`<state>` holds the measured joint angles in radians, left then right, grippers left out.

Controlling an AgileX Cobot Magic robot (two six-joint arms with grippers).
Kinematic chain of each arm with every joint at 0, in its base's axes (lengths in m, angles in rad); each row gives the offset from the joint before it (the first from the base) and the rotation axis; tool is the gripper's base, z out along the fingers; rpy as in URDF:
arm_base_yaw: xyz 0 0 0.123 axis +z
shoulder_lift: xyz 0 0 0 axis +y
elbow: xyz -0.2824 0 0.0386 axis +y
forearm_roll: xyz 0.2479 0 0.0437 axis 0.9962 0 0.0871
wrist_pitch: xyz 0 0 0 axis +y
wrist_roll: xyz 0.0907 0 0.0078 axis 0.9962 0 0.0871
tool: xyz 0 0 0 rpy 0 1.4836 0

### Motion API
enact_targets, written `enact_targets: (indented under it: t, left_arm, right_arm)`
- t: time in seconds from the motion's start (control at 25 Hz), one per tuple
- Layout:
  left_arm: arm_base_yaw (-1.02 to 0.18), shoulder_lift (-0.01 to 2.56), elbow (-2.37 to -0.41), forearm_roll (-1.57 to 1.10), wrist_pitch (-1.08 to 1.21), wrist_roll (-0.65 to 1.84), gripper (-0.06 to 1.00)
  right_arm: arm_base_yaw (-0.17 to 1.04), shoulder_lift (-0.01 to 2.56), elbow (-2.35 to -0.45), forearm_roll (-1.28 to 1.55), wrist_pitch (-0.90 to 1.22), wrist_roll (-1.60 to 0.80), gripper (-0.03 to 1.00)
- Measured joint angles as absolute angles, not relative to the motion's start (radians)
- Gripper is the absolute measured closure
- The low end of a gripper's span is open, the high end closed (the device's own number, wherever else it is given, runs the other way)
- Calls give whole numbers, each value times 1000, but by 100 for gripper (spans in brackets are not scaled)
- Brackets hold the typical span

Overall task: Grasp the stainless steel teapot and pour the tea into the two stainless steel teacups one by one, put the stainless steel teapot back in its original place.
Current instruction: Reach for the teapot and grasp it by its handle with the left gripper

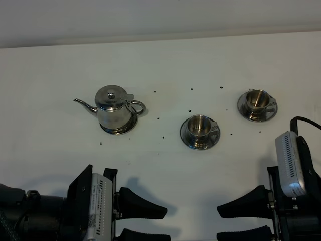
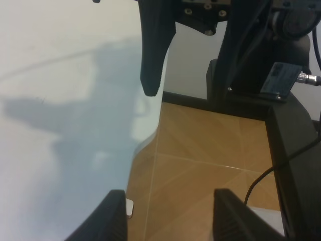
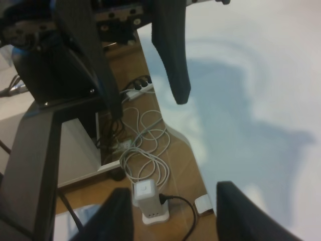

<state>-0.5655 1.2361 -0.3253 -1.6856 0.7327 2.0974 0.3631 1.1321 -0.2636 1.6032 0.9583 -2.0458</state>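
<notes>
A white desk point(image 1: 160, 65) runs back to a pale wall, and small dark specks point(image 1: 191, 89) lie scattered over its middle. The stainless steel teapot point(image 1: 113, 108) stands upright on its round saucer point(image 1: 118, 129), left of centre in the high view. Its lid is on, its spout points left and its loop handle points right. Right of it, well apart, are the two stainless steel teacups, each upright on its own saucer. The nearer cup point(image 1: 199, 128) stands close to the middle and the farther cup point(image 1: 258, 100) is beyond it to the right.

Both arms sit at the near edge of the desk, away from all the steelware. The left hand point(image 1: 165, 223) has its jaws spread with nothing between them. The right hand point(image 1: 220, 223) is also spread and empty. The wrist views show the desk edge, wooden floor point(image 2: 200, 150) and some white cable point(image 3: 145, 150).
</notes>
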Motion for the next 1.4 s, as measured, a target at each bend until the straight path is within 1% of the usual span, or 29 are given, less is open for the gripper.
enact_targets:
  t: [1.4]
  left_arm:
    - [-565, 1236, -325, -1697, 730, 2097, 52]
  right_arm:
    - [363, 1132, -264, 1633, 958, -2038, 59]
